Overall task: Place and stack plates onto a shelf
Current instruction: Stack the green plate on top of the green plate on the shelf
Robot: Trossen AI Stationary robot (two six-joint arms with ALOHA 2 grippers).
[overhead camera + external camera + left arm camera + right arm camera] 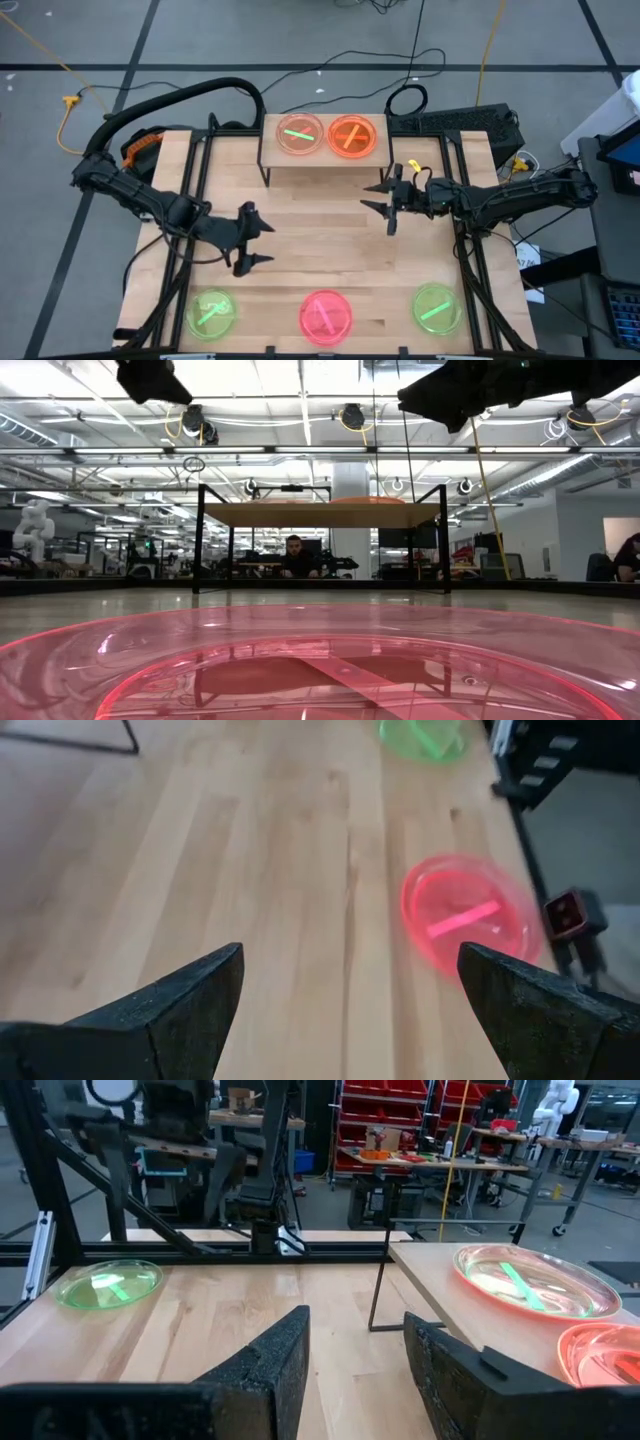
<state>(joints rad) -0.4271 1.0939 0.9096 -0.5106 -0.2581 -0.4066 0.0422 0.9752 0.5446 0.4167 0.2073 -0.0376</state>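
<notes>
Both sets of jaws hang spread and empty over the middle of the bench (330,215). My left jaws (252,238) sit left of centre, the arm reaching in from the bench's left edge, elbow bent, the two dark fingers (190,995) wide apart and pointing toward the front right of the bench. My right jaws (386,200) sit right of centre, just in front of the shelf (325,160), the arm stretched almost straight in from the right edge, with its fingers (270,1355) parted and aimed across the bench to the left.

On the shelf, at the back of the bench, two plates rest side by side, apart from each other: a pinkish plate with a green streak (300,134) on the left and an orange plate (351,136) on the right. In my right wrist view both lie on the raised board, the streaked one nearer the shelf's end.

Three more plates lie in a row along the front edge of the bench, well apart: a green plate (211,313) at the left, a pink plate (326,315) in the middle, and a second green plate (436,308) at the right. My left wrist view looks toward the pink one and the right-hand green one. The pink one fills the foreground of the low view, with the shelf on its black legs (197,538) behind it.
</notes>
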